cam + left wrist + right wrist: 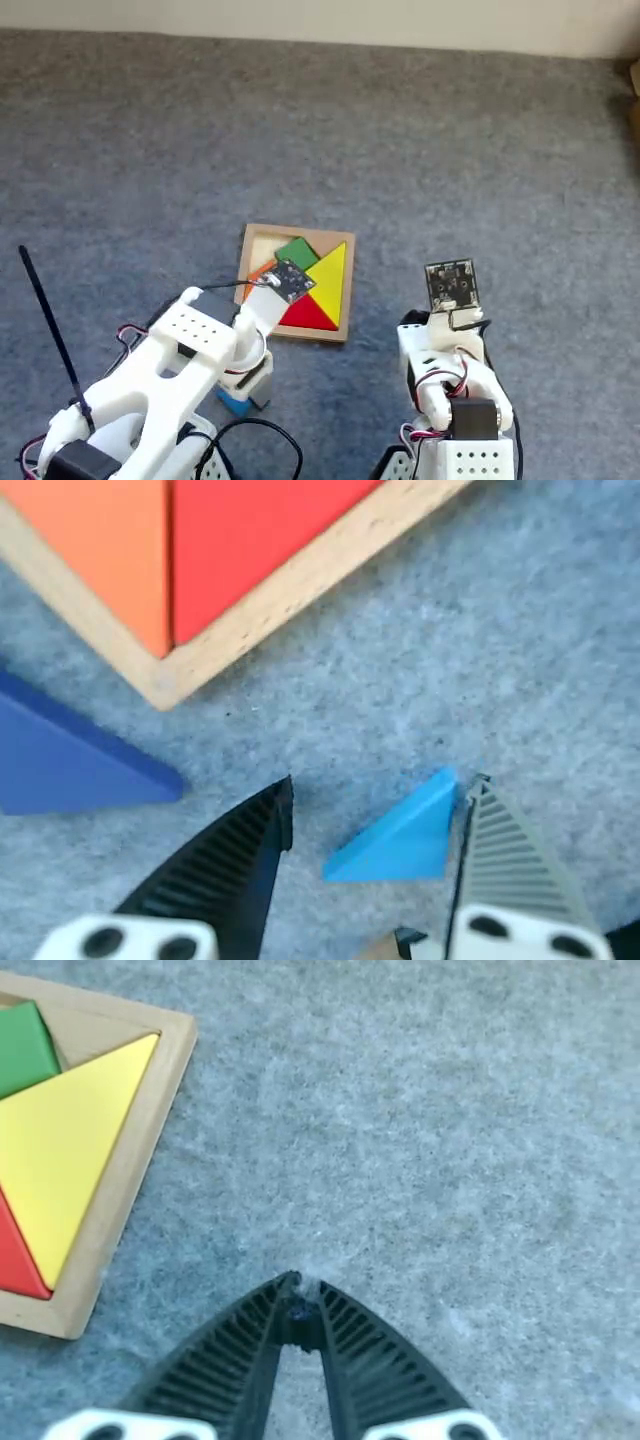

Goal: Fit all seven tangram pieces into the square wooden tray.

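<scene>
The light blue triangle [400, 835] is straddled by the left gripper [382, 780], held wide, at seven o'clock of the wooden tray [348, 290]. The right gripper [303, 1285] is kept closed, empty, at three o'clock of it.

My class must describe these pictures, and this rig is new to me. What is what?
Two robot arms sit side by side on a grey surface. One picture looks down from above; the other two come from a camera on each arm's wrist. The tray holds green, yellow, red and orange pieces. Outside it lie a light blue triangle and a dark blue piece. The left gripper is open, the triangle between its fingers, not gripped. The right gripper is shut and empty.
</scene>
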Robot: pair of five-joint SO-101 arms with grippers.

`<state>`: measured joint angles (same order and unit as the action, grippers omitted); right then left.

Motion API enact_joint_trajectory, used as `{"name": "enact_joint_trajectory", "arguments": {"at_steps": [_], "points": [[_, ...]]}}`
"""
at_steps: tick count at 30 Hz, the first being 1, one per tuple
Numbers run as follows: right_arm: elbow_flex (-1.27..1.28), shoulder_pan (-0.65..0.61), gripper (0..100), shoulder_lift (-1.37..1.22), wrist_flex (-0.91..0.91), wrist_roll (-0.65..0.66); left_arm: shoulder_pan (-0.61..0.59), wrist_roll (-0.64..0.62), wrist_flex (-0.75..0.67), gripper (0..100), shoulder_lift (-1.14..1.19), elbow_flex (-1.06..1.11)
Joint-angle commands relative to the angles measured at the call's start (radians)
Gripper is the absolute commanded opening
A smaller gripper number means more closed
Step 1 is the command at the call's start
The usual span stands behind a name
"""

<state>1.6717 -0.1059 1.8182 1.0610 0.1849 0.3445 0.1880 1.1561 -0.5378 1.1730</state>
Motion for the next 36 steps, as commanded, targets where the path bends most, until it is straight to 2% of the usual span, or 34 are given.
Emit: {"name": "enact_joint_trajectory", "arguments": {"at_steps": [1,8,11,14,17,19,22,26,31,36], "points": [[0.102,0.007,0.4,0.019,-0.004,-0.002,0.03,-0.003,-0.009,23,-0.015,-0.001],[0.102,0.007,0.4,0.019,-0.004,-0.002,0.03,-0.002,-0.048,13,-0.016,0.028],[0.102,0.007,0.4,0.019,-0.004,-0.002,0.03,0.04,-0.051,10,-0.024,0.027],[0.102,0.007,0.4,0.019,-0.004,-0.002,0.019,0.04,-0.054,9,-0.024,-0.007],[0.102,0.007,0.4,0.019,-0.004,-0.002,-0.053,0.031,-0.054,9,-0.022,-0.067],[0.102,0.007,0.4,0.019,-0.004,-0.002,-0.128,0.021,-0.052,10,-0.019,-0.12],[0.102,0.007,0.4,0.019,-0.004,-0.002,-0.236,0.023,-0.041,19,-0.024,-0.197],[0.102,0.007,0.4,0.019,-0.004,-0.002,-0.288,0.025,0.118,33,-0.025,-0.282],[0.102,0.008,0.4,0.019,-0.004,-0.002,-0.24,0.026,0.249,30,-0.025,-0.292],[0.102,0.01,0.4,0.019,-0.004,-0.002,-0.185,0.026,0.215,26,-0.025,-0.183]]}}
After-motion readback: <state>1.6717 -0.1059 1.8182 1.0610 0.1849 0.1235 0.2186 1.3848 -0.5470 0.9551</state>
